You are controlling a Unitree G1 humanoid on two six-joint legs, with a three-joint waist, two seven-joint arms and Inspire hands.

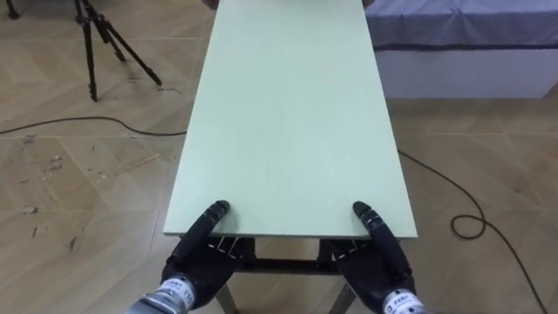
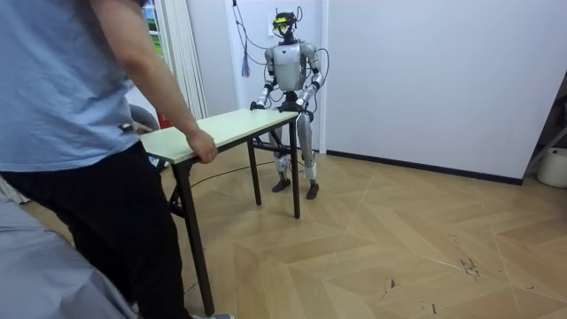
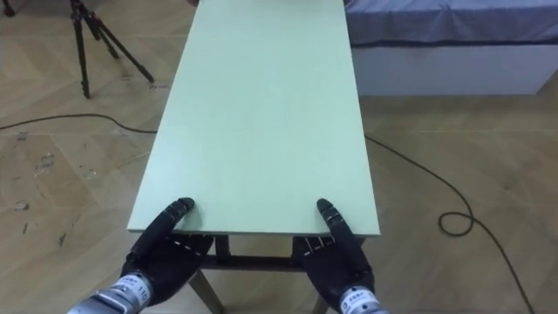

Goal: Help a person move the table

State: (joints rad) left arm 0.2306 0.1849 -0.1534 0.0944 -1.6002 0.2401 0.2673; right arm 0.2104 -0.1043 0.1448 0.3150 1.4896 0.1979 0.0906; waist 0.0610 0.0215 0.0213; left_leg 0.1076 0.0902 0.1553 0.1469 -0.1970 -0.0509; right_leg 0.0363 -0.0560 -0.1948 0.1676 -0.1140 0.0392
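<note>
One green table ran ahead of me; room view caught a person holding its far end. Bed right, tripod left. My left hand and right hand clamped the near edge, thumbs on top.

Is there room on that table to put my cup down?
Nearly all the table top is bare, from the robot's left hand and right hand at its edge to the person's hand at the far end. Only those two ends are crowded.
</note>
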